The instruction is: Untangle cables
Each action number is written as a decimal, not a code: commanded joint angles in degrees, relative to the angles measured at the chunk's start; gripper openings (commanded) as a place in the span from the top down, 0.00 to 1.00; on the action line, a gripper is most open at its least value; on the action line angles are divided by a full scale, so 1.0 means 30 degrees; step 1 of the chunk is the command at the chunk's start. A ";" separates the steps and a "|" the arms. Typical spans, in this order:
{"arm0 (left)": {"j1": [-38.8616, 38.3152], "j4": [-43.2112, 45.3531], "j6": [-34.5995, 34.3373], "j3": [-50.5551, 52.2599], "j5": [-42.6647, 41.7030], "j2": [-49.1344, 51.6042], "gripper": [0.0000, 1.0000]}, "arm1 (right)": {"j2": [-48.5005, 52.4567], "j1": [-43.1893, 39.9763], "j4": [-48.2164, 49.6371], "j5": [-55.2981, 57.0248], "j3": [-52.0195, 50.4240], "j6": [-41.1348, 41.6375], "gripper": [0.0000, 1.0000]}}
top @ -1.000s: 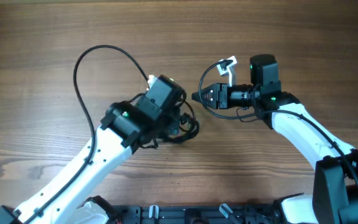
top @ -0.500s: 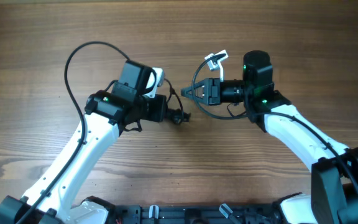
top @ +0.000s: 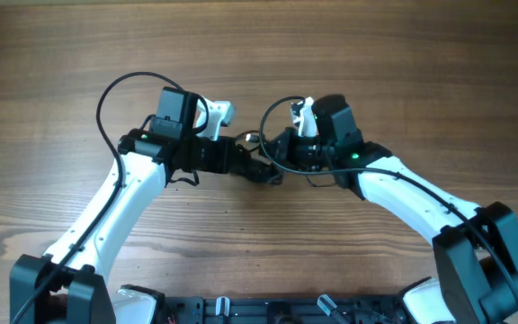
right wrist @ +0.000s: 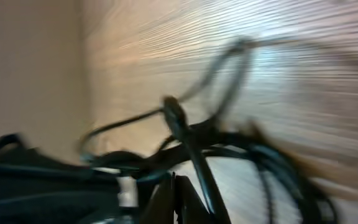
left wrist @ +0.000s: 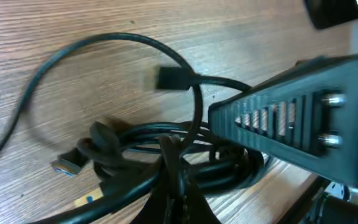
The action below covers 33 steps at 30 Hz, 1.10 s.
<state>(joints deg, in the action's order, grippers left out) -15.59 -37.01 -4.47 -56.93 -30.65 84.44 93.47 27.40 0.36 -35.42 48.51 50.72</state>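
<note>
Cables point(top: 261, 169): black knotted coil, mid-table point(top: 376, 54). Left gripper point(top: 245, 164) at the coil's 9 o'clock, clamped on it. Right gripper point(top: 280, 155) at its 2 o'clock, jaws together against a strand; hold unclear.

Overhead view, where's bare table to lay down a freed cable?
Bare: the far strip of table beyond the left arm and right arm, and the near patch between them. Crowded: the centre, around the knotted cables.

Overhead looks straight down — 2 wrist views sit close, sharing the cables point(left wrist: 142, 134).
</note>
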 commanded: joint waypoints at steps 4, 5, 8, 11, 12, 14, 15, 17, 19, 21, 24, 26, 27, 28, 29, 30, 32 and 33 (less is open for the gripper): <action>0.3126 0.0532 0.2936 0.0189 -0.7023 0.0138 0.96 | 0.2193 0.0131 -0.0058 0.4240 -0.2069 -0.0386 0.96; 0.3708 0.0729 0.3213 0.0189 -0.8160 0.0138 0.96 | 0.2565 0.0131 -0.0007 0.4233 -0.2069 -0.0401 0.96; 0.5697 0.0947 0.5523 0.0189 -1.3704 0.0138 0.96 | 0.3330 0.0131 0.0306 0.4379 -0.2069 -0.0437 0.96; 0.6288 -0.0131 0.8182 0.0189 -1.4127 0.0138 0.96 | 0.3009 -0.0160 0.1792 0.2601 -0.1989 -0.2586 0.96; 0.6288 -0.1035 1.0018 0.0189 -1.4127 0.0138 0.96 | 0.2091 -0.0823 0.1217 0.2018 -0.1632 -0.3789 0.96; 0.6288 -0.2055 1.3471 0.0189 -1.4338 0.0138 0.96 | -0.0131 -0.2317 -0.0255 0.0656 -0.1107 -0.6630 0.95; 0.6288 -0.2076 1.4243 0.0189 -1.4702 0.0138 0.96 | -0.1304 -0.2929 -0.0466 -0.0219 -0.1064 -0.7956 0.95; 0.6288 -0.2047 1.5569 0.0189 -1.5548 0.0138 0.96 | -0.4044 -0.3847 -0.0452 -0.1770 -0.1064 -1.0316 0.96; 0.6193 -0.2047 1.6436 0.0189 -1.6028 0.0146 0.96 | -0.6375 -0.4014 -0.0350 -0.2004 -0.1064 -1.2422 0.96; 0.5858 -0.1727 1.6444 0.0189 -1.6152 0.0146 0.96 | -0.8021 -0.4014 -0.0015 -0.2098 -0.1064 -1.3427 0.96; 0.4503 -0.0947 1.6436 0.0189 -1.6189 0.0146 0.96 | -0.8823 -0.4007 0.3388 -0.6222 -0.1064 -1.3814 0.96; 0.3934 -0.0816 1.6444 0.0189 -1.6174 0.0146 0.96 | -0.8641 -0.3840 0.4211 -0.6149 -0.1064 -1.3209 0.96; 0.3672 -0.0809 1.6444 0.0189 -1.6094 0.0146 0.96 | -0.8480 -0.3730 0.4255 -0.6142 -0.1064 -1.3282 0.96; 0.3446 -0.0809 1.6444 0.0189 -1.5905 0.0146 0.96 | -0.8269 -0.3628 0.4269 -0.6120 -0.1064 -1.3391 0.96; 0.3322 -0.0809 1.6444 0.0189 -1.5897 0.0146 0.96 | -0.8051 -0.3599 0.4342 -0.6069 -0.1064 -1.3406 0.96; 0.3191 -0.0801 1.6444 0.0189 -1.5905 0.0146 0.96 | -0.7679 -0.3577 0.4561 -0.6076 -0.1064 -1.3376 0.96; 0.2892 -0.0801 1.6444 0.0189 -1.5897 0.0146 0.96 | -0.6819 -0.3395 0.4867 -0.6091 -0.1064 -1.3019 0.96; 0.2776 -0.0794 1.6436 0.0189 -1.5832 0.0146 0.96 | -0.6200 -0.3016 0.4845 -0.6280 -0.1064 -1.2837 0.96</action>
<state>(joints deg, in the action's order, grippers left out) -6.33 -39.59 43.48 -56.40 -76.36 84.86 72.23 16.80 14.57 -52.34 44.51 11.70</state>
